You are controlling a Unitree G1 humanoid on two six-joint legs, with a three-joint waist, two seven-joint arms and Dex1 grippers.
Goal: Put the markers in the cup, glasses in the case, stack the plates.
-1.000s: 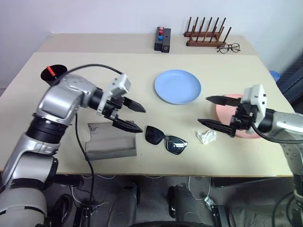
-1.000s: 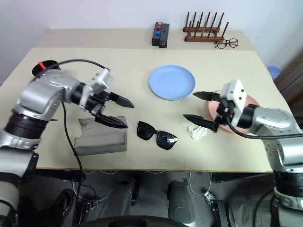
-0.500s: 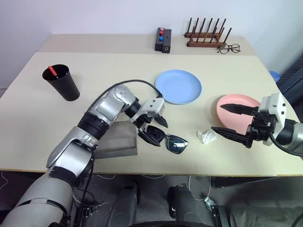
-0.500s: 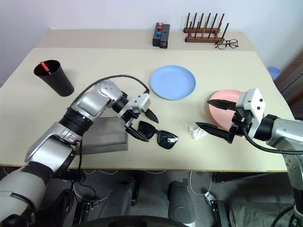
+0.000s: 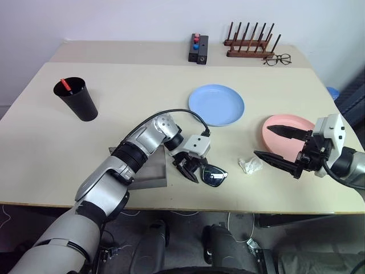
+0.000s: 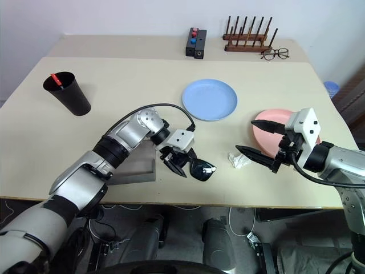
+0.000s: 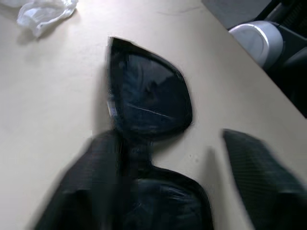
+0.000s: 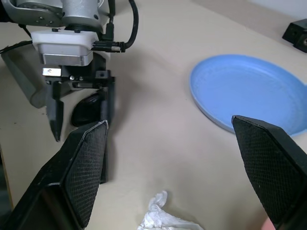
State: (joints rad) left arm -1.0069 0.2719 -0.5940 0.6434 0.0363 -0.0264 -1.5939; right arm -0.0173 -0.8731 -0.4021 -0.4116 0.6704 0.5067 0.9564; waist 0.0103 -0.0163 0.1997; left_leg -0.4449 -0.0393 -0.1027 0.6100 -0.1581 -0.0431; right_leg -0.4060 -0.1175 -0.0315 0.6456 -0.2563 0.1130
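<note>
Left claw [image 5: 190, 169] half-closed astride sunglasses [image 5: 208, 172], not yet gripping; light, stiff, slick-lensed, scratch-prone, so best pinched at the bridge.

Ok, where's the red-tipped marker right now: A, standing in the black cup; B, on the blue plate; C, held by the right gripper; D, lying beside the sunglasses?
A: the marker's red end pokes above the rim of the black cup at the table's far left.

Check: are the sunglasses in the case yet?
Out. The sunglasses lie on the table beside the grey case, left gripper straddling one lens.
</note>
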